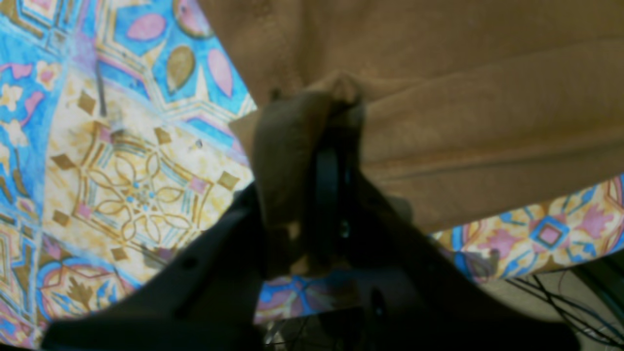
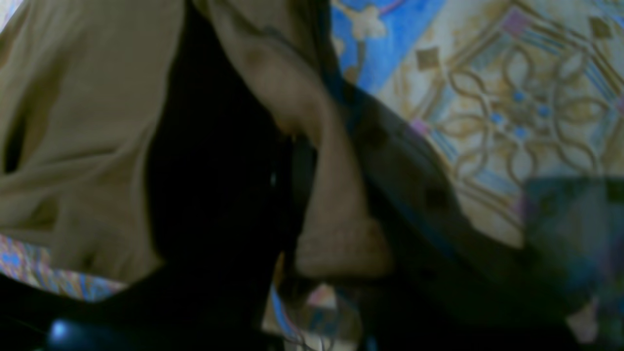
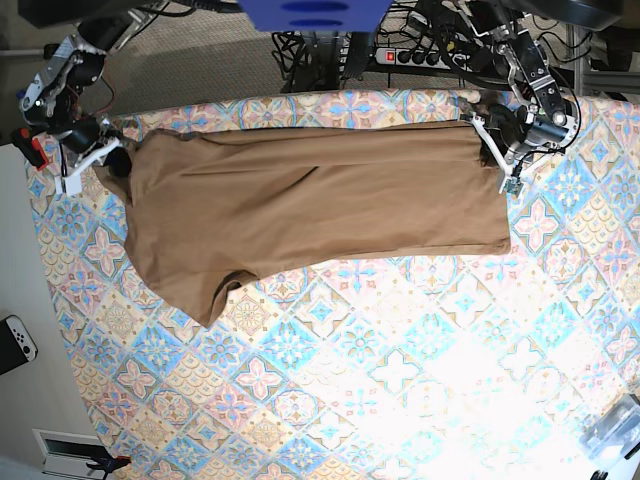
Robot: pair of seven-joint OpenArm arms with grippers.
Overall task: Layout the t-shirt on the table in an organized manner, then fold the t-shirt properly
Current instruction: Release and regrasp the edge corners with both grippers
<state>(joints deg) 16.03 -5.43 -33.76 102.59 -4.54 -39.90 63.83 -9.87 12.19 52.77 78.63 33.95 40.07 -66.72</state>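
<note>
1. Right hand (image 3: 112, 160), far left of the base view: pressed together on a fold of the t-shirt (image 3: 310, 205) at its shoulder end. In the right wrist view the hand (image 2: 312, 195) is mostly a dark blur; a rolled, ribbed hem of brown cloth sits between its fingers (image 2: 219, 170). Finger outlines hard to make out.

2. T-shirt: stretched between the two hands along the far side of the tabletop (image 3: 400, 380), lying flat on the patterned cloth. One sleeve sticks out toward the near side, close to the right hand. Long diagonal creases run across the body. The edge nearest each hand is bunched and partly hidden by the hand itself.

3. Left hand (image 3: 492, 140), right of the base view: pinching the t-shirt's hem corner at the far edge of the tabletop. Left wrist view shows this hand (image 1: 336, 126) closed with brown fabric draped over one finger (image 1: 282, 161); the fingertips are covered by cloth and out of focus.

4. Beyond both hands: cables (image 3: 330, 45) and a power strip (image 3: 420, 55) on the floor, partly cut off by the top edge.
</note>
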